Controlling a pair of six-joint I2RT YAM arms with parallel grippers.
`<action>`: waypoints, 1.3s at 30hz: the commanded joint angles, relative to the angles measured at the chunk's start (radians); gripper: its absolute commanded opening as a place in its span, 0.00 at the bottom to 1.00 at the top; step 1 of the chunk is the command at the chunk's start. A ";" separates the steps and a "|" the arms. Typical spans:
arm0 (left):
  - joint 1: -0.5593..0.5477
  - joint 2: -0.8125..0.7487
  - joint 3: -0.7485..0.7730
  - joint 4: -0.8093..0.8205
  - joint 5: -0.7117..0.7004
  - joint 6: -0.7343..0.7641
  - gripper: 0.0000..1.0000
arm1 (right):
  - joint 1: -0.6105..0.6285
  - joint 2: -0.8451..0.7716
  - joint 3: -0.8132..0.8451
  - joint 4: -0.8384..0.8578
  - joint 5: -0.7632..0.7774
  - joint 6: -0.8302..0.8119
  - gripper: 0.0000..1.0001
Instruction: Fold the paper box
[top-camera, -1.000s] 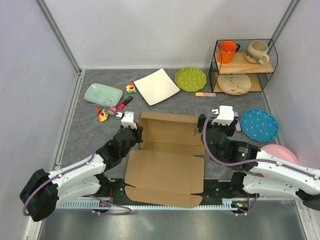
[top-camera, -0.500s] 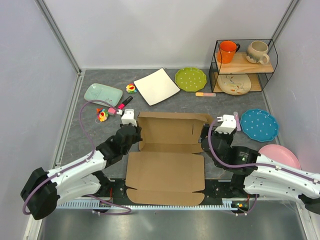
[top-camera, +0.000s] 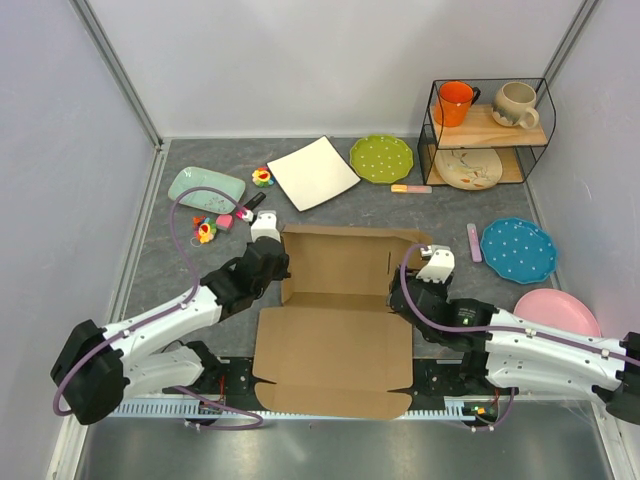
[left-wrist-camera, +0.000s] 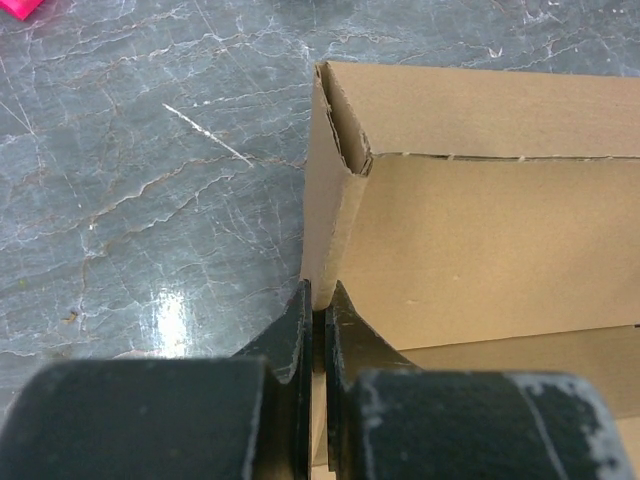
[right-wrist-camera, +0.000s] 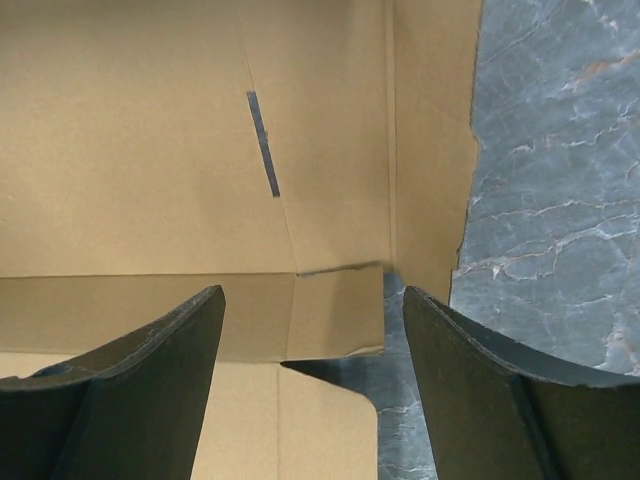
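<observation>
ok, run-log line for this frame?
step: fold paper box | left end effector: shut on paper box left wall edge | right end effector: open, above right rear corner | front panel: lying flat

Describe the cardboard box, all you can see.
The paper box is plain brown corrugated cardboard, die-cut, with flaps and a narrow slot. It lies mostly unfolded on the grey table, far panel raised. The left gripper pinches its upright left side flap; the right gripper hovers open over the far right corner.
</observation>
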 joint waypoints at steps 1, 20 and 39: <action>0.005 0.004 0.009 -0.105 -0.017 -0.088 0.02 | -0.003 0.001 -0.014 0.018 -0.030 0.081 0.79; 0.010 -0.094 -0.031 -0.103 -0.137 -0.063 0.02 | -0.010 0.153 -0.108 0.196 -0.110 0.126 0.84; 0.010 -0.102 -0.052 -0.077 -0.123 -0.042 0.02 | -0.135 0.267 -0.118 0.402 -0.216 -0.015 0.64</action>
